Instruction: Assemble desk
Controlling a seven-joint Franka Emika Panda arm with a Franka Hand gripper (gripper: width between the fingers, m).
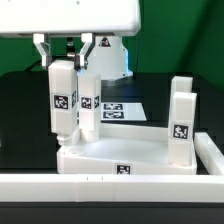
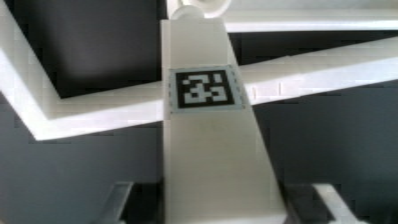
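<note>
1. While the jaws [image 1: 66, 62] grasp a white square-section plastic leg [image 1: 63, 100] with a black-and-white tag, it hangs upright at centre-left of the exterior frame.
2. White flat tray-like desk top [image 1: 115, 155] lies lower centre, against the long white border wall [image 1: 110, 186].
3. Second leg [image 1: 88, 105] just beside held one; third leg [image 1: 181, 125] stands at the right.
4. Marker board [image 1: 122, 109] lies behind, mid-frame.
5. Wrist view: held leg [image 2: 210, 130] fills the centre.

A green backdrop [image 1: 180, 45] stands behind the black table [image 1: 20, 110].
</note>
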